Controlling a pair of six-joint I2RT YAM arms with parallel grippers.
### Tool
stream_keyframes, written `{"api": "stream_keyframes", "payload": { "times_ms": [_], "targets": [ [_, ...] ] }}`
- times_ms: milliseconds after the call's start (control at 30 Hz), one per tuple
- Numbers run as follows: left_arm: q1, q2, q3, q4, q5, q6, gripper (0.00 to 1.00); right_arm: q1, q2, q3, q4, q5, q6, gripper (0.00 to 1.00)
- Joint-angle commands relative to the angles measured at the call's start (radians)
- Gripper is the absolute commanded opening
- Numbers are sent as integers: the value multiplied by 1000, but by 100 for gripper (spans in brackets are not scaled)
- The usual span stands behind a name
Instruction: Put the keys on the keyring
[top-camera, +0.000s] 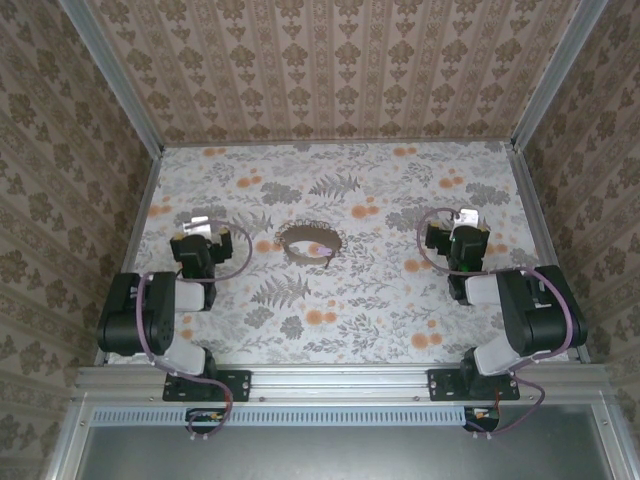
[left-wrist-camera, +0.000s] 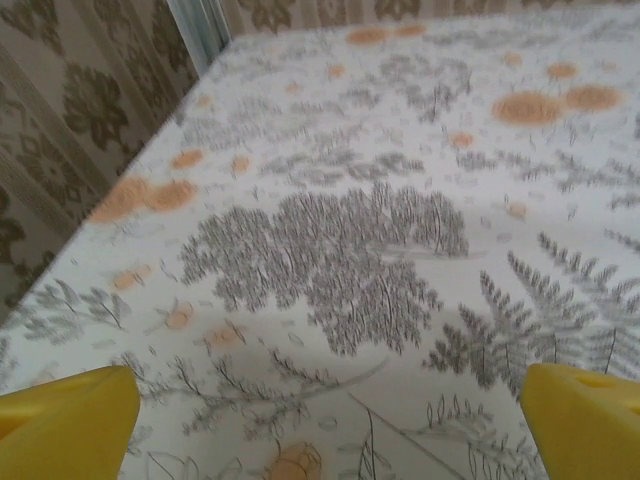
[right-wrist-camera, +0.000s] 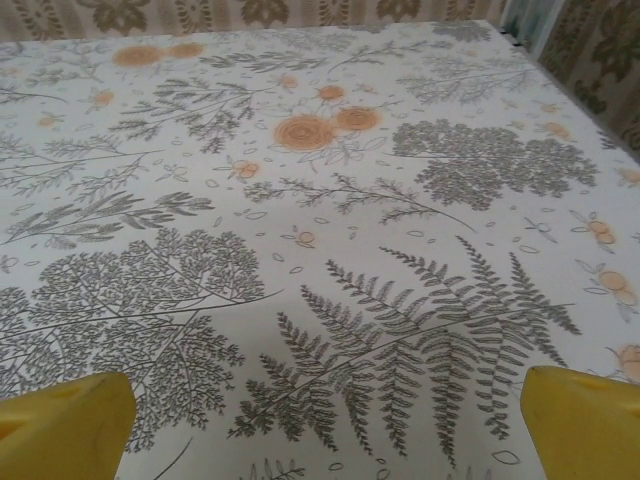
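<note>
A round brown basket with an openwork rim stands on the floral tablecloth near the table's middle. Small things lie inside the basket. My left gripper (top-camera: 206, 222) rests to the left of the basket, well apart from it. My right gripper (top-camera: 462, 216) sits farther off on the right side. In the left wrist view the left gripper (left-wrist-camera: 325, 425) stands open, yellow fingertips (left-wrist-camera: 65, 420) wide apart over bare cloth. In the right wrist view the right gripper (right-wrist-camera: 325, 430) is also open and holds nothing.
The table (top-camera: 400, 300) carries a cloth printed with ferns and orange flowers. Patterned walls with metal corner posts (top-camera: 140, 120) enclose it on three sides. Both arm bases (top-camera: 200, 385) sit on the rail at the near edge.
</note>
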Motion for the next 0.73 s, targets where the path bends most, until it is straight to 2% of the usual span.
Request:
{"api": "stream_keyframes", "payload": {
  "times_ms": [0,67,233,700],
  "targets": [
    [15,3,48,21,71,-1,100,-13,3,22,52,-78,-7,100],
    [20,-3,72,-40,89,-5,100,-13,2,24,43,-76,-6,100],
    [19,3,71,-27,88,-4,100,6,3,21,55,-45,-18,99],
    [20,3,73,-29,87,-2,100,-5,3,22,52,-73,-15,100]
  ]
}}
